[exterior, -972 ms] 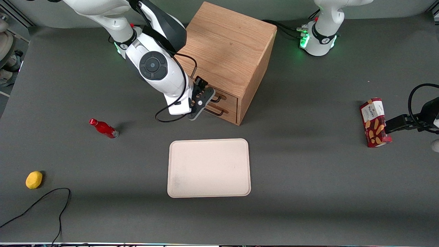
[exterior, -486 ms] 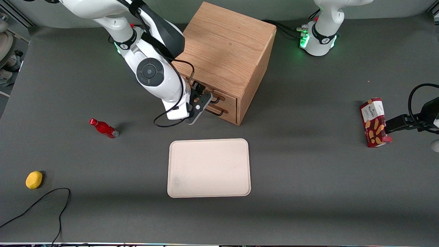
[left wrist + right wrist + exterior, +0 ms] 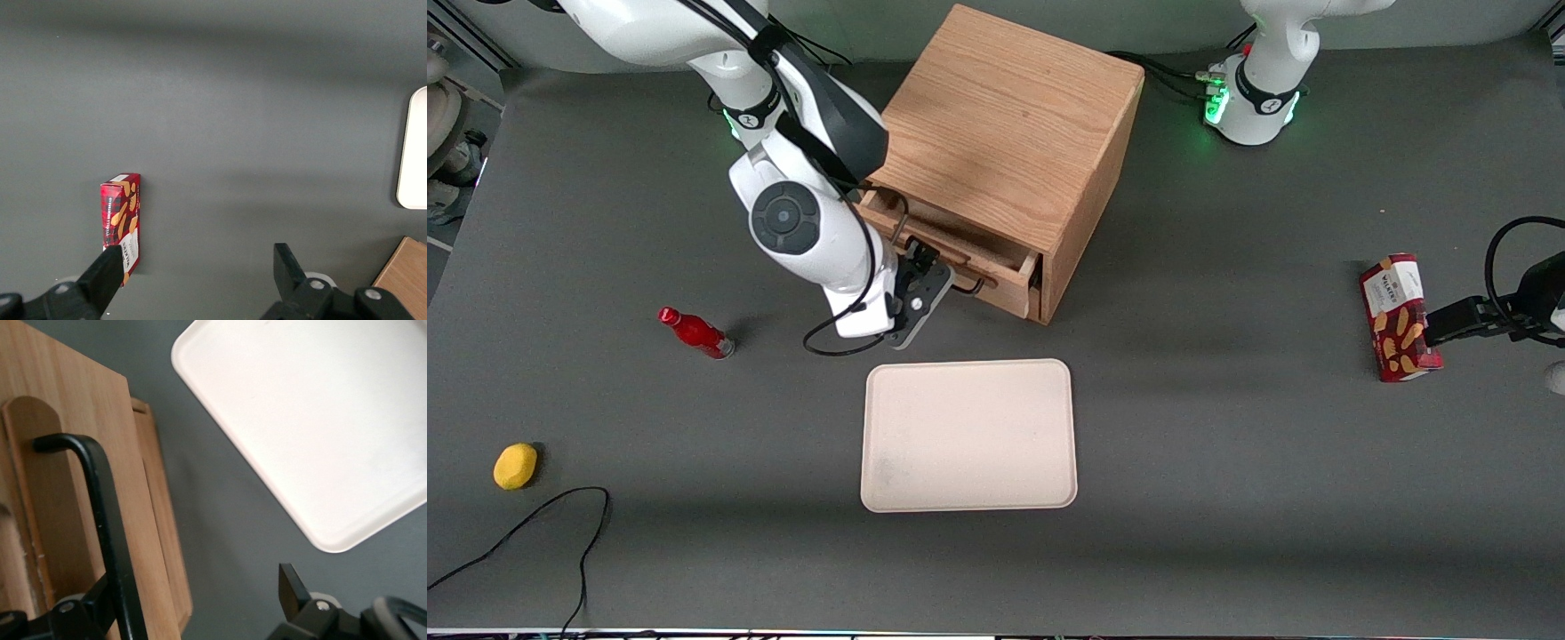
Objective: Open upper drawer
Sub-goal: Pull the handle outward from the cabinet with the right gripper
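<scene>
The oak cabinet (image 3: 1009,124) stands at the back of the table. Its upper drawer (image 3: 971,267) is pulled partly out toward the front camera, and its shallow box shows under the cabinet top. Its thin black bar handle (image 3: 971,286) runs along the light wood front and also shows in the right wrist view (image 3: 107,520). My right gripper (image 3: 935,269) is at the drawer front and open (image 3: 193,603). One finger (image 3: 93,603) sits against the handle bar. The other finger (image 3: 291,588) stands apart over the bare table. The lower drawer is hidden under the upper one in the front view.
A cream tray (image 3: 969,436) lies on the table nearer the front camera than the cabinet, and shows in the right wrist view (image 3: 313,420). A red bottle (image 3: 694,332), a yellow object (image 3: 515,466) and a black cable (image 3: 534,533) lie toward the working arm's end. A red biscuit box (image 3: 1396,317) lies toward the parked arm's end.
My right gripper has moved toward the front camera, away from the cabinet, with the handle. The upper drawer has slid out from flush to partly open.
</scene>
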{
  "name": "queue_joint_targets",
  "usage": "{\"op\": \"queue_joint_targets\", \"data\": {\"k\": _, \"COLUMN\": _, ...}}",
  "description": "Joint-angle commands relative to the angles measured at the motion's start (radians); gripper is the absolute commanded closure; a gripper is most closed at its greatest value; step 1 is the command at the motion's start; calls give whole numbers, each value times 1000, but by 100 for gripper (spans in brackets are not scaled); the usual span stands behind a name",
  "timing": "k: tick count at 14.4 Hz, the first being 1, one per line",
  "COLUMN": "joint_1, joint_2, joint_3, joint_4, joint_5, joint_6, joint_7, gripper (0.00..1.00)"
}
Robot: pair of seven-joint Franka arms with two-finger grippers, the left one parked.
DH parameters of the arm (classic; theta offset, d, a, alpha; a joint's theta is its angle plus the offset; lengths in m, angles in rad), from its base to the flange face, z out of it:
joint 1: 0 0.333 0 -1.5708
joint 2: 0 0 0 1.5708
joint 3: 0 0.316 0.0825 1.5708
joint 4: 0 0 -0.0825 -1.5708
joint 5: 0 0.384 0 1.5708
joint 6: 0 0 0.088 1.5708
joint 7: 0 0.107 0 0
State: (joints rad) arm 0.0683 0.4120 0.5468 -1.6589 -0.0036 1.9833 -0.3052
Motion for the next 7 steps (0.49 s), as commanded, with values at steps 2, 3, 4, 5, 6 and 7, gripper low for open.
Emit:
{"op": "queue_joint_targets", "data": {"k": 2, "joint_1": 5, "joint_2": 30, "joint_3": -77, "joint_4": 62, "joint_5": -9, "joint_6": 3, "joint_7": -42, "gripper": 0}}
{"op": "queue_joint_targets", "data": {"k": 3, "joint_1": 5, "joint_2": 39, "joint_3": -90, "joint_4": 82, "joint_5": -9, "joint_6": 15, "joint_7": -42, "gripper": 0}}
{"op": "queue_joint_targets", "data": {"k": 4, "joint_1": 5, "joint_2": 44, "joint_3": -105, "joint_4": 94, "joint_5": -10, "joint_6": 31, "joint_7": -42, "gripper": 0}}
{"op": "queue_joint_targets", "data": {"k": 5, "joint_1": 5, "joint_2": 50, "joint_3": -129, "joint_4": 102, "joint_5": -10, "joint_6": 51, "joint_7": -43, "gripper": 0}}
{"op": "queue_joint_targets", "data": {"k": 6, "joint_1": 5, "joint_2": 53, "joint_3": -149, "joint_4": 108, "joint_5": -10, "joint_6": 64, "joint_7": -43, "gripper": 0}}
{"op": "queue_joint_targets", "data": {"k": 7, "joint_1": 7, "joint_2": 60, "joint_3": -168, "joint_4": 125, "joint_5": -10, "joint_6": 69, "joint_7": -67, "gripper": 0}}
